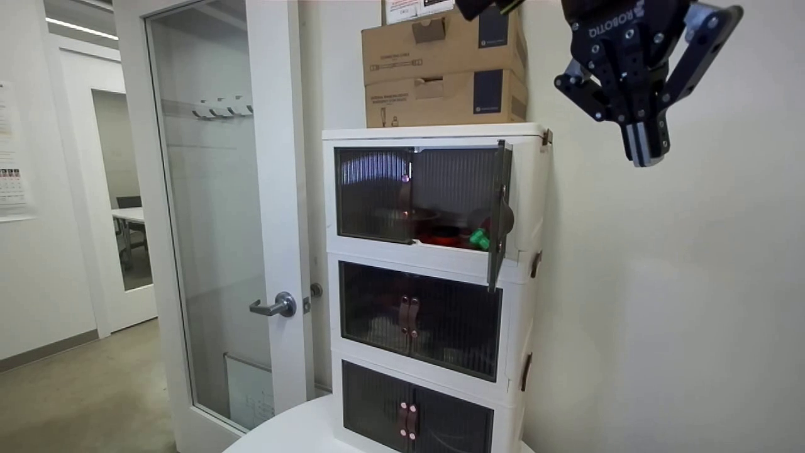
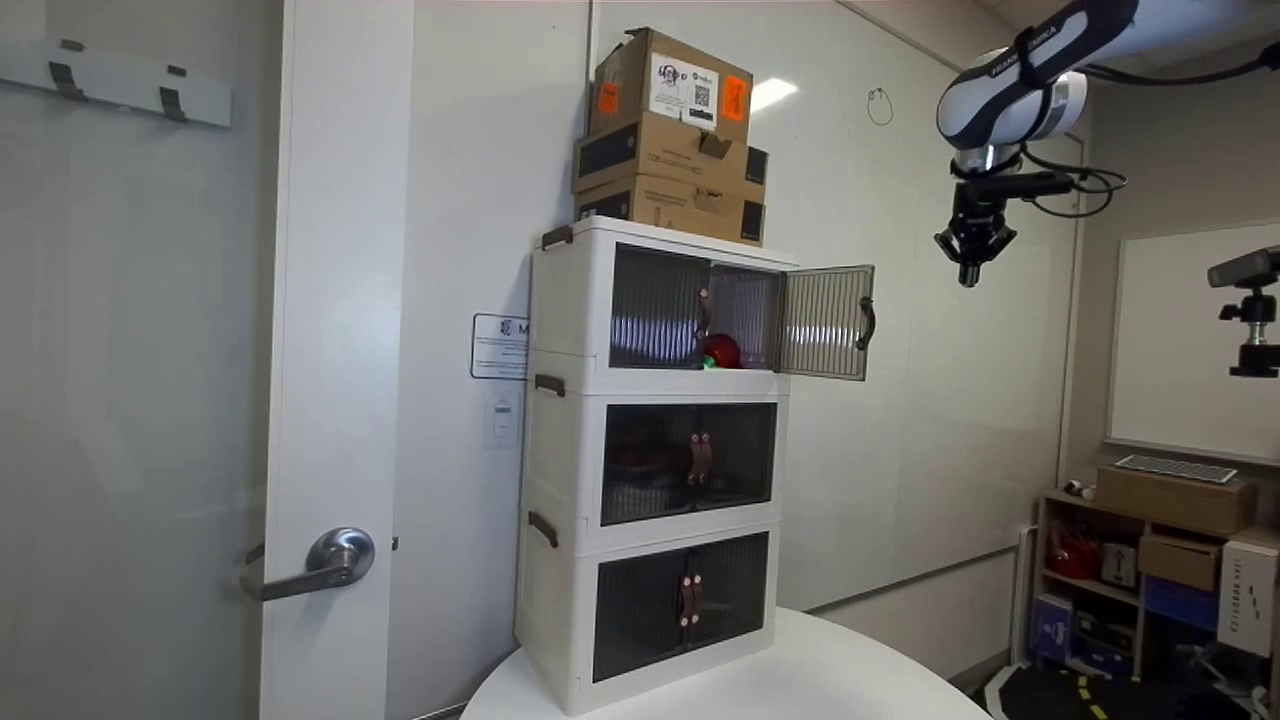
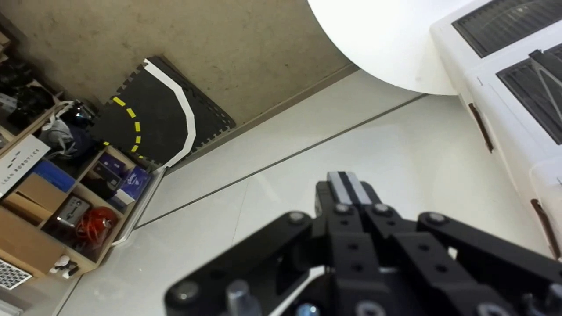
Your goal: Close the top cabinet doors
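While right top cabinet door (image 2: 828, 322) stands open centre-right (left top door (image 2: 655, 308) covers its half), Robotiq gripper (image 2: 969, 276), upper right, has jaws together

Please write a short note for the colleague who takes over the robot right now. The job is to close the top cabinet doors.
Gripper: shut, fingers together with nothing between them, in the air and apart from the cabinet.
Where things are: in both exterior views, one top door, nearer the glass room door, looks closed; its partner stands swung wide open.
Done: that one door appears shut.
Left: swing the partner shut. The closed fingers could probably push it from its handle side. I cannot tell whether the green item inside would obstruct it.
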You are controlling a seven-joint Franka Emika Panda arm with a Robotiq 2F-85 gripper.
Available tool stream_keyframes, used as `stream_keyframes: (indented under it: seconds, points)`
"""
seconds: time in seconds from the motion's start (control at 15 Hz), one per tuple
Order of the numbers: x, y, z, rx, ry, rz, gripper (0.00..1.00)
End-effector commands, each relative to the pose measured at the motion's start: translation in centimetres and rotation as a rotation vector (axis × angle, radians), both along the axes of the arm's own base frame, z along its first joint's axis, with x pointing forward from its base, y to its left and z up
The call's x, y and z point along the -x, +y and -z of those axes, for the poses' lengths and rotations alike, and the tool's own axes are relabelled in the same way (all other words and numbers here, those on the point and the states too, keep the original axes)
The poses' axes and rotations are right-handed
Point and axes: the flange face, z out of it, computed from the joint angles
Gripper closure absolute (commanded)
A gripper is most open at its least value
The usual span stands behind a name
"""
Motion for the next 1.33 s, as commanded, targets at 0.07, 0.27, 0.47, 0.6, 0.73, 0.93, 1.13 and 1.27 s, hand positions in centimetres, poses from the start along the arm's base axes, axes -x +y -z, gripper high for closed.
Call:
stream_keyframes:
  seconds: [0.07,0.27,0.47,0.6,0.73,0.93,1.13,1.27]
  points:
    - [-3.3,-0.3,2.3,-0.041,-0.055,-0.015,1.0]
    - [-4.6,-1.4,4.7,-0.037,-0.066,0.048,1.0]
    - [-4.8,-3.0,6.6,-0.024,-0.087,0.156,1.0]
    - [-5.0,-3.6,7.5,-0.012,-0.104,0.217,1.0]
    - [-5.6,-3.3,8.2,-0.004,-0.12,0.253,1.0]
    - [-7.1,-0.8,8.7,-0.004,-0.138,0.248,1.0]
    - [-9.2,4.0,8.5,0.011,-0.153,0.175,1.0]
    - [-10.5,8.8,7.8,0.011,-0.162,0.074,1.0]
